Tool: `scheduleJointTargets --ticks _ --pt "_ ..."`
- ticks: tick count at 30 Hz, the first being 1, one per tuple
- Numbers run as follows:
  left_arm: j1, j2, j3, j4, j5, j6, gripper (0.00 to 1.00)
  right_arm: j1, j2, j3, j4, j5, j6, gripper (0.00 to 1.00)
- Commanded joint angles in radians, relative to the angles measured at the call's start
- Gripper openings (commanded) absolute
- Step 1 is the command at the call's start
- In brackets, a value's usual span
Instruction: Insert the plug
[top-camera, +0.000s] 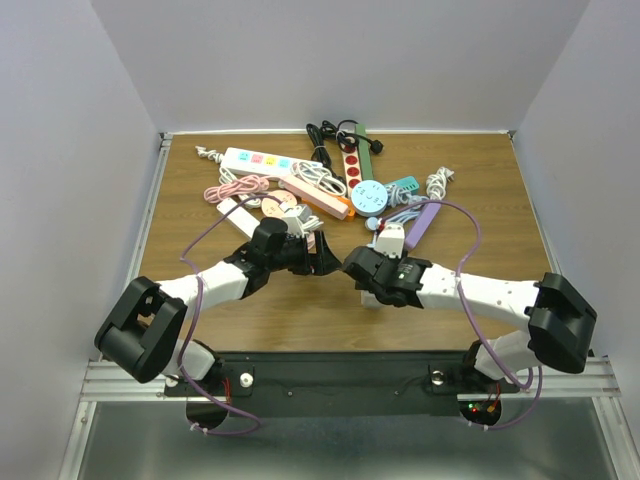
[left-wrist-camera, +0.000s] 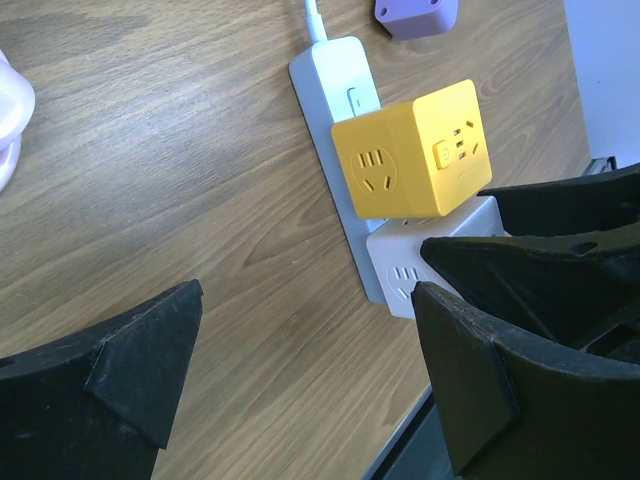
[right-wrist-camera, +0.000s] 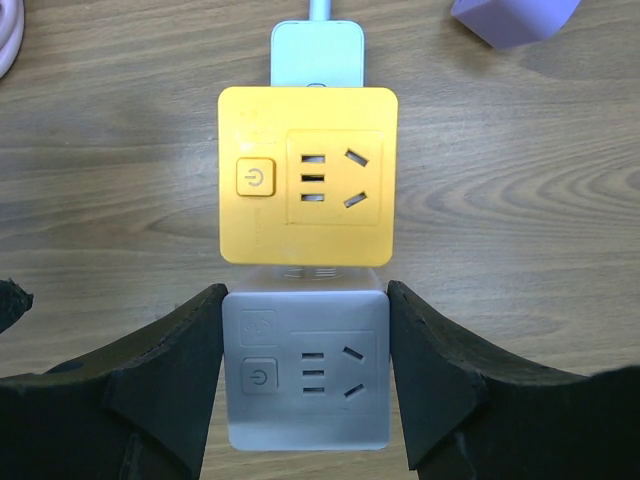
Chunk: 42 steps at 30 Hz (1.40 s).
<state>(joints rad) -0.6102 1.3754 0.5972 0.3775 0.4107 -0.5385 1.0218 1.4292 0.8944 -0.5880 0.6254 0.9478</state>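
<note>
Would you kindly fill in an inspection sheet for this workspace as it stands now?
Surface: wooden table, brown.
Job's things: white cube stands on the light blue strip, next to the yellow cube.
Clutter: heap of power strips at the far side; purple block near the strip.
Tools: right tool shut on the white cube; left tool open, empty.
Cables: purple cables loop from both arms; light blue cord leaves the strip.
Surroundings: pale walls on three sides.

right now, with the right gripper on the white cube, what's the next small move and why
Probably press the white cube straight down into the power strip. The right gripper is shut on its sides, it sits lined up beside the yellow cube, and I can't tell whether it's fully seated.
</note>
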Motion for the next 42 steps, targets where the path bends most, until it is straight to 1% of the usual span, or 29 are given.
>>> scheduleJointTargets --ticks 1,11,17,21,22,24,29,32,35,36,38,39,40,41,42 --pt "0.006 -0.013 -0.005 0.043 0.005 0.02 0.98 0.018 0.145 -0.115 -0.047 -0.199 0.066 0.01" --pt "0.007 -0.018 -0.005 0.043 0.007 0.018 0.98 0.018 0.206 -0.163 0.025 -0.217 0.074 0.0" --pt "0.018 -0.025 0.015 0.034 -0.003 0.02 0.98 -0.005 0.168 -0.154 0.025 -0.135 0.071 0.0" --pt "0.038 -0.048 0.045 0.011 -0.042 0.035 0.98 -0.086 0.148 -0.137 0.027 -0.057 0.011 0.0" --pt "0.041 -0.052 0.052 0.005 -0.053 0.035 0.98 -0.097 0.142 -0.129 0.025 -0.056 -0.001 0.0" --pt "0.05 -0.061 0.065 -0.012 -0.078 0.044 0.98 -0.12 0.126 -0.109 0.027 -0.004 -0.024 0.0" --pt "0.055 -0.079 0.121 -0.052 -0.134 0.063 0.98 -0.21 0.119 -0.061 0.085 0.071 -0.132 0.0" --pt "0.056 -0.098 0.154 -0.093 -0.197 0.094 0.98 -0.25 0.129 -0.042 0.134 0.091 -0.198 0.0" --pt "0.058 -0.13 0.165 -0.139 -0.298 0.114 0.98 -0.29 0.148 -0.019 0.175 0.112 -0.253 0.0" --pt "0.058 -0.139 0.161 -0.152 -0.362 0.115 0.98 -0.299 0.151 -0.012 0.181 0.117 -0.267 0.0" --pt "0.058 -0.17 0.144 -0.198 -0.444 0.106 0.98 -0.319 0.151 0.0 0.197 0.122 -0.3 0.0" --pt "0.058 -0.189 0.129 -0.213 -0.516 0.097 0.98 -0.324 0.148 0.011 0.203 0.122 -0.319 0.0" --pt "0.058 -0.202 0.119 -0.229 -0.548 0.089 0.98 -0.324 0.145 0.017 0.205 0.12 -0.325 0.0" --pt "0.056 -0.214 0.11 -0.265 -0.623 0.08 0.98 -0.324 0.136 0.024 0.209 0.106 -0.331 0.0" --pt "0.056 -0.226 0.099 -0.287 -0.66 0.068 0.98 -0.325 0.132 0.029 0.209 0.094 -0.334 0.0"
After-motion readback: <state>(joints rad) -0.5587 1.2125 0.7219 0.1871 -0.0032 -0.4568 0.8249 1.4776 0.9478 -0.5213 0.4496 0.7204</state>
